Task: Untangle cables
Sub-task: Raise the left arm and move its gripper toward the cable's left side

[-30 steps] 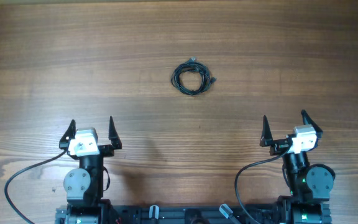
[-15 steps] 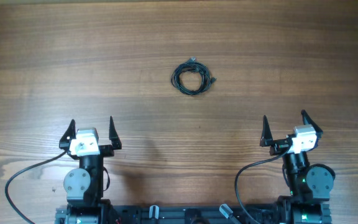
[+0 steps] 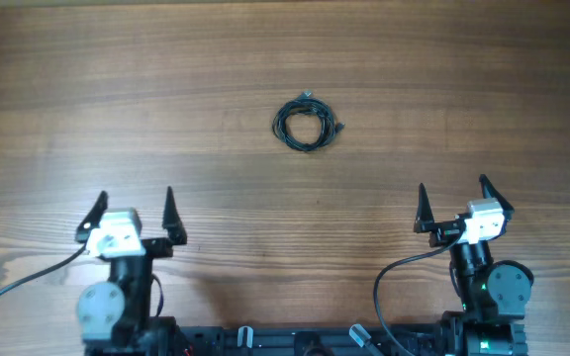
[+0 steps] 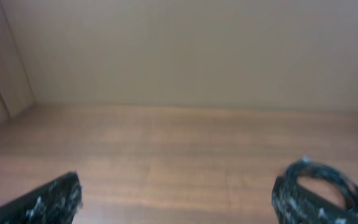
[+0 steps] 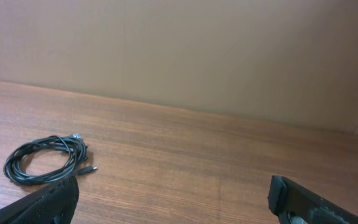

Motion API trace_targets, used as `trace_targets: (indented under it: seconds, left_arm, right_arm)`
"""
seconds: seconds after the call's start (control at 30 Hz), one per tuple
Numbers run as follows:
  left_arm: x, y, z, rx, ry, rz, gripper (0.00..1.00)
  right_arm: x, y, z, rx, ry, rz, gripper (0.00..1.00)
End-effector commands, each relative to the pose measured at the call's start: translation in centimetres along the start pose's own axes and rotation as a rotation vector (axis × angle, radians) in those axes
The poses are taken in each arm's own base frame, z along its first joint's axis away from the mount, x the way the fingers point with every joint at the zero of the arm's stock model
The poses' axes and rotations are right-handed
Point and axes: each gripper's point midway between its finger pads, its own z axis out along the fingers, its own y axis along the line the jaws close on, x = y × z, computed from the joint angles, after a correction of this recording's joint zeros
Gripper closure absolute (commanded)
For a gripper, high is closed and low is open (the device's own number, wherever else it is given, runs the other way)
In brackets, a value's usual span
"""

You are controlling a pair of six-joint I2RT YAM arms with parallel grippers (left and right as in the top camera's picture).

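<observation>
Several thin black flexible cords (image 3: 306, 123) wound into one small, loose, round coil of overlapping loops. Lies flat on the brown wood-grain tabletop (image 3: 117, 79), just toward 12 o'clock from its middle in the overhead view. Shows small plug ends poking out at 12 and 3 o'clock. Sits well apart from both arms: at 2 o'clock from the black two-finger left gripper (image 3: 136, 195), at 10 o'clock from the matching right gripper (image 3: 452, 185). Jaws of each spread fully wide, holding nothing, touching nothing.

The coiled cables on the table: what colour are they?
Black; the cables show clearest in the right wrist view.
</observation>
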Motion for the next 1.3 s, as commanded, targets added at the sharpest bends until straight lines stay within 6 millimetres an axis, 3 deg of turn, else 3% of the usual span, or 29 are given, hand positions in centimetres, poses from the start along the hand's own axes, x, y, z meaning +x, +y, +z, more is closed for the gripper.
trace_targets:
  seconds: [0.0, 0.2, 0.33, 0.43, 0.63, 0.73, 0.87, 1.0, 1.27]
  left_arm:
    - [-6.4, 0.1, -3.2, 0.008, -0.012, -0.013, 0.00]
    - [-14.8, 0.1, -5.4, 0.009, -0.011, 0.003, 0.00]
    - [-19.1, 0.0, -3.9, 0.008, 0.070, 0.022, 0.01]
    - [-20.7, -0.2, -1.8, 0.008, 0.194, 0.030, 0.00]
    - [-21.3, -0.7, 5.2, 0.022, 0.402, 0.116, 0.00]
    - [-18.9, -1.0, 9.7, 0.028, 0.510, 0.124, 0.00]
    - [-16.4, -1.6, 14.1, 0.047, 0.566, 0.122, 0.00]
    - [-16.0, -2.9, 15.4, 0.115, 0.562, 0.103, 0.00]
    - [-21.0, -3.2, 18.3, 0.111, 0.326, 0.098, 0.00]
  right_arm:
    - [-0.1, 0.1, 0.0, -0.010, -0.009, -0.013, 0.00]
    - [-0.1, 0.1, 0.0, -0.010, -0.009, -0.013, 0.00]
    - [-0.1, 0.1, 0.0, -0.010, -0.009, -0.013, 0.00]
    - [-0.1, 0.1, 0.0, -0.010, -0.009, -0.013, 0.00]
    - [-0.1, 0.1, 0.0, -0.010, -0.009, -0.013, 0.00]
    - [-0.1, 0.1, 0.0, -0.010, -0.009, -0.013, 0.00]
    - [-0.1, 0.1, 0.0, -0.010, -0.009, -0.013, 0.00]
    - [-0.2, 0.1, 0.0, -0.010, -0.009, -0.013, 0.00]
    - [-0.2, 0.1, 0.0, -0.010, -0.009, -0.013, 0.00]
